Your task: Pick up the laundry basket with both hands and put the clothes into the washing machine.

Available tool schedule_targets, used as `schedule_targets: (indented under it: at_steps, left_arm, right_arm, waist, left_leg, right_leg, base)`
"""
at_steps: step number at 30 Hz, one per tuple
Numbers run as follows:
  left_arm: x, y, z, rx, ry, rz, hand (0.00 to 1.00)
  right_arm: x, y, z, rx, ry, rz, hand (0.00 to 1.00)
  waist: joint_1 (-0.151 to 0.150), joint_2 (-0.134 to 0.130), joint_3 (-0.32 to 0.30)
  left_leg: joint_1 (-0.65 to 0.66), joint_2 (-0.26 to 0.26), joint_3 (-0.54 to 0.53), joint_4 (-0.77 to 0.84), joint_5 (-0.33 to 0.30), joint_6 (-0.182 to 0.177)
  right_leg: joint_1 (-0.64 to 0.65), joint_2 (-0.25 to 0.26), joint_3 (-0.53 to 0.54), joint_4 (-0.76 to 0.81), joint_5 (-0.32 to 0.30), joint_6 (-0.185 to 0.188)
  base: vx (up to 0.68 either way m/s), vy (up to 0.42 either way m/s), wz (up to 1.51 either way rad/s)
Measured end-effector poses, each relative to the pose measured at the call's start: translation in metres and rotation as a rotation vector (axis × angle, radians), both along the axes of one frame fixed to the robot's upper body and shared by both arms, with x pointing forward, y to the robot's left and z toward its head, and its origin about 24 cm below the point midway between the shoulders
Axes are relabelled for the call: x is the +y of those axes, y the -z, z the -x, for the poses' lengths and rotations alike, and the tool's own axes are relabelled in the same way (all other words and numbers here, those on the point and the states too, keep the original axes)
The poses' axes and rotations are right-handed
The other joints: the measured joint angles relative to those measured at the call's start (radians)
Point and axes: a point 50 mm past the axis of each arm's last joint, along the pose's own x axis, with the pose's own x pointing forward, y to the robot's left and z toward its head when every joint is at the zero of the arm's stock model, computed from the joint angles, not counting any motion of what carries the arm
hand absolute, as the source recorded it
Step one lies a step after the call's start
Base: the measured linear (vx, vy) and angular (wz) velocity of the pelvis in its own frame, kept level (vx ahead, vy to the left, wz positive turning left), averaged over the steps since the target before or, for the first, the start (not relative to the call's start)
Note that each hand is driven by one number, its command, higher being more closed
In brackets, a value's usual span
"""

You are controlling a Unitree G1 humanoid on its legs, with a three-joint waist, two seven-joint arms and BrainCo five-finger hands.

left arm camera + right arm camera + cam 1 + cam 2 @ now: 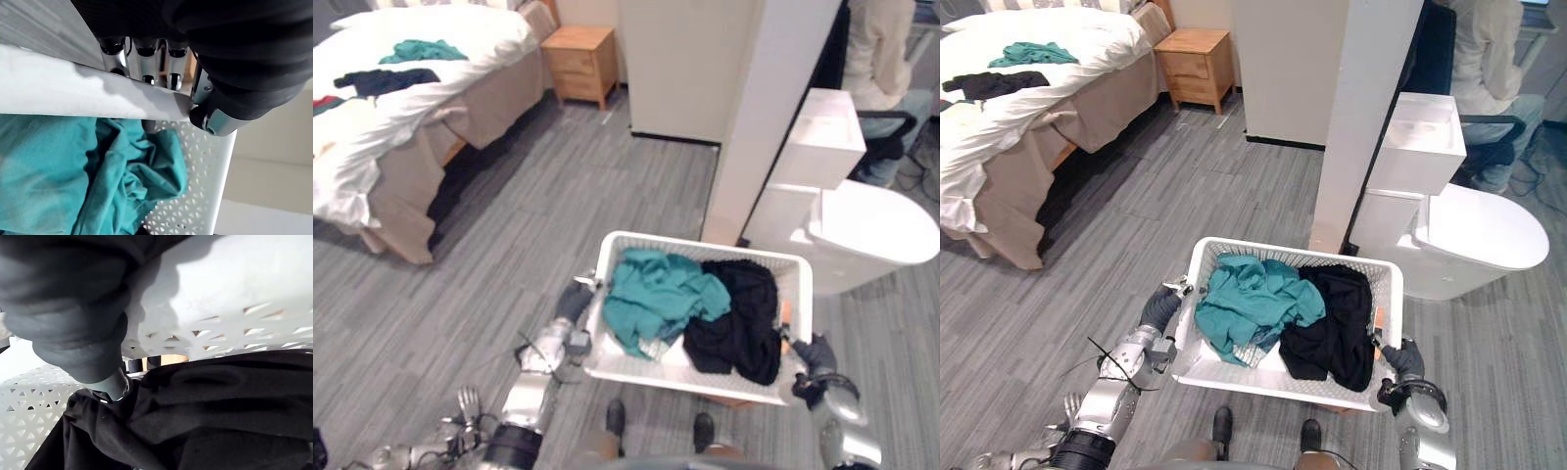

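White lattice plastic sits at the middle of the head views: you have the rectangular white plastic laundry basket [641, 370] held between both hands over the grey wood-grain plank floor [558, 196]. The left hand [574, 300] is at its left short end and the right hand [815, 354] at its right short end. Inside, a crumpled teal garment [656, 294] lies in the left half and a crumpled black garment [744, 328] in the right half, and the two touch in the middle. Just beyond the basket stand a square white pillar [773, 117] and a smooth white toilet [871, 230] with a boxy cistern. A person [881, 49] sits on a chair behind them. Far to the left you see a bed with a rumpled white duvet [431, 108]. A second teal cloth [421, 49] and a dark cloth [386, 80] lie on the bed, and a light wooden nightstand [579, 61] stands beside it.

In the left wrist view, your silver fingers [142, 54] sit side by side and curl over the outside of the basket's smooth rim. The thumb [215, 122] hooks onto the inner side, so the hand clamps the rim. Soft teal folds lie just under the rim against the diamond-punched wall.

In the right wrist view, the ribbed cover lies across the rim. Dark fingertips [134, 365] show through the cut-outs, curled beneath the rim. The right thumb [113, 384] rests on the inner side against the matte black folds.
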Motion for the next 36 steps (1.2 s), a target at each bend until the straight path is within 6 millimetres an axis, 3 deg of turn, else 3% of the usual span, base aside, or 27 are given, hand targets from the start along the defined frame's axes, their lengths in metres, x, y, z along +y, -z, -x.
schedule_targets:
  at_steps: [2, 4, 7, 8, 12, 14, 16, 17, 18, 20, 22, 23, 25, 27, 28, 30, 33, 36]
  left_arm:
    - [-0.006, -0.002, -0.001, -0.011, 0.016, 0.013, 1.00]
    - [-0.005, -0.005, -0.002, -0.026, 0.022, -0.006, 1.00]
    - [-0.006, -0.010, -0.007, -0.053, 0.053, -0.054, 1.00]
    - [-0.013, -0.016, -0.012, -0.077, 0.083, -0.064, 1.00]
    - [-0.022, -0.025, -0.021, -0.117, 0.127, -0.108, 1.00]
    - [-0.015, -0.023, -0.021, -0.108, 0.120, -0.143, 1.00]
    - [-0.008, -0.020, -0.021, -0.086, 0.092, -0.141, 1.00]
    - [-0.005, -0.018, -0.019, -0.074, 0.071, -0.124, 1.00]
    - [-0.001, -0.015, -0.016, -0.061, 0.053, -0.121, 1.00]
    - [0.001, -0.013, -0.014, -0.052, 0.057, -0.121, 1.00]
    - [0.004, -0.008, -0.009, -0.031, 0.050, -0.119, 1.00]
    - [0.005, -0.005, -0.007, -0.018, 0.045, -0.110, 1.00]
    - [0.006, -0.003, -0.005, -0.009, 0.041, -0.106, 1.00]
    - [0.002, -0.003, -0.004, -0.007, 0.045, -0.090, 1.00]
    - [0.002, -0.003, -0.005, -0.010, 0.043, -0.092, 1.00]
    - [0.003, 0.000, -0.004, 0.005, 0.042, -0.094, 1.00]
    - [0.000, 0.005, 0.000, 0.029, 0.049, -0.076, 1.00]
    - [-0.003, 0.007, 0.002, 0.040, 0.064, -0.074, 1.00]
  right_arm:
    - [-0.005, 0.000, 0.004, -0.004, 0.022, -0.010, 1.00]
    - [-0.001, 0.001, 0.008, -0.008, 0.034, -0.030, 1.00]
    - [0.000, 0.004, 0.013, -0.008, 0.060, -0.049, 1.00]
    - [-0.001, 0.005, 0.015, -0.011, 0.082, -0.060, 1.00]
    - [-0.001, 0.010, 0.023, -0.003, 0.124, -0.089, 1.00]
    - [0.009, 0.019, 0.024, 0.024, 0.113, -0.121, 1.00]
    - [0.014, 0.022, 0.023, 0.040, 0.092, -0.129, 1.00]
    - [0.019, 0.024, 0.022, 0.050, 0.076, -0.139, 1.00]
    - [0.023, 0.028, 0.023, 0.062, 0.070, -0.156, 1.00]
    - [0.026, 0.032, 0.024, 0.080, 0.059, -0.166, 1.00]
    - [0.026, 0.031, 0.024, 0.086, 0.043, -0.154, 1.00]
    - [0.024, 0.031, 0.023, 0.093, 0.028, -0.142, 1.00]
    - [0.023, 0.029, 0.022, 0.098, 0.006, -0.123, 1.00]
    - [0.014, 0.023, 0.016, 0.088, -0.008, -0.086, 1.00]
    - [0.014, 0.021, 0.013, 0.079, -0.011, -0.083, 1.00]
    - [0.010, 0.019, 0.011, 0.077, -0.011, -0.071, 1.00]
    - [0.008, 0.022, 0.017, 0.100, -0.008, -0.067, 1.00]
    - [0.006, 0.021, 0.017, 0.102, -0.009, -0.057, 1.00]
  waist:
    - [-0.022, 0.035, -0.014]
    - [-0.032, 0.028, -0.014]
    - [-0.063, 0.024, -0.018]
    - [-0.068, 0.021, -0.015]
    - [-0.081, -0.014, 0.008]
    - [-0.076, -0.054, 0.026]
    - [-0.074, -0.054, 0.026]
    - [-0.050, -0.036, 0.029]
    - [-0.054, -0.029, 0.030]
    - [-0.050, -0.029, 0.030]
    - [-0.040, -0.033, 0.029]
    - [-0.027, -0.037, 0.027]
    - [-0.008, -0.050, 0.012]
    - [0.044, -0.038, -0.026]
    - [0.051, -0.045, -0.027]
    - [0.049, -0.042, -0.030]
    - [0.027, -0.040, -0.033]
    - [0.025, -0.040, -0.033]
  left_leg:
    - [0.041, 0.014, 0.000, -0.051, -0.047, -0.014]
    - [0.102, -0.005, 0.030, -0.140, -0.029, -0.029]
    - [0.178, -0.036, 0.050, -0.342, 0.061, -0.030]
    - [0.156, -0.042, 0.050, -0.341, 0.083, -0.026]
    - [0.155, -0.071, 0.076, -0.335, 0.096, -0.006]
    - [0.181, -0.087, 0.122, -0.332, 0.091, 0.008]
    - [0.167, -0.074, 0.164, -0.284, 0.071, 0.043]
    - [0.160, -0.035, 0.223, -0.260, 0.054, 0.076]
    - [0.165, -0.020, 0.239, -0.250, 0.042, 0.089]
    - [0.169, -0.007, 0.238, -0.235, 0.038, 0.089]
    - [0.170, -0.007, 0.241, -0.226, 0.045, 0.081]
    - [0.166, -0.005, 0.245, -0.216, 0.050, 0.073]
    - [0.146, -0.006, 0.242, -0.219, 0.072, 0.039]
    - [0.103, -0.003, 0.189, -0.260, 0.098, -0.004]
    - [0.093, 0.001, 0.194, -0.261, 0.104, -0.008]
    - [0.071, 0.015, 0.186, -0.265, 0.139, -0.021]
    - [0.073, 0.061, 0.146, -0.270, 0.166, -0.039]
    - [0.062, 0.080, 0.107, -0.271, 0.178, -0.055]
  right_leg:
    - [-0.001, 0.011, 0.004, 0.044, -0.025, 0.009]
    - [-0.005, -0.006, 0.034, 0.065, -0.032, 0.019]
    - [-0.039, -0.023, 0.059, 0.056, -0.034, 0.035]
    - [-0.058, -0.028, 0.060, 0.056, -0.026, 0.043]
    - [-0.057, -0.043, 0.088, 0.019, 0.032, 0.066]
    - [-0.055, -0.044, 0.106, 0.014, 0.066, 0.066]
    - [-0.088, -0.032, 0.110, 0.045, 0.118, 0.075]
    - [-0.105, -0.017, 0.119, 0.110, 0.091, 0.079]
    - [-0.140, -0.013, 0.099, 0.325, -0.034, 0.038]
    - [-0.141, -0.030, 0.103, 0.552, -0.153, 0.046]
    - [-0.093, -0.072, 0.117, 0.650, -0.198, 0.043]
    - [-0.040, -0.090, 0.140, 0.641, -0.197, 0.039]
    - [0.038, -0.086, 0.155, 0.475, -0.212, 0.070]
    - [0.079, -0.066, 0.158, 0.249, -0.229, 0.095]
    - [0.092, -0.066, 0.158, 0.200, -0.233, 0.100]
    - [0.109, -0.047, 0.154, 0.119, -0.227, 0.095]
    - [0.121, 0.006, 0.127, 0.112, -0.218, 0.079]
    - [0.126, 0.031, 0.098, 0.111, -0.211, 0.064]
  base:
    - [0.05, 0.044, -0.14]
    - [-0.02, 0.087, -0.32]
    - [-0.02, 0.042, -0.19]
    - [0.02, 0.095, -0.03]
    - [0.02, 0.080, -0.21]
    - [0.00, 0.081, -0.56]
    - [-0.06, 0.065, -0.74]
    - [-0.18, 0.022, -0.93]
    - [-0.17, -0.007, -0.71]
    - [-0.11, -0.034, -0.25]
    - [-0.09, -0.085, -0.20]
    - [-0.09, -0.124, -0.18]
    - [-0.11, -0.180, -0.23]
    - [-0.11, -0.198, -0.61]
    - [-0.10, -0.221, -0.57]
    - [-0.10, -0.166, -0.12]
    - [-0.10, -0.125, 0.19]
    - [-0.09, -0.083, 0.20]
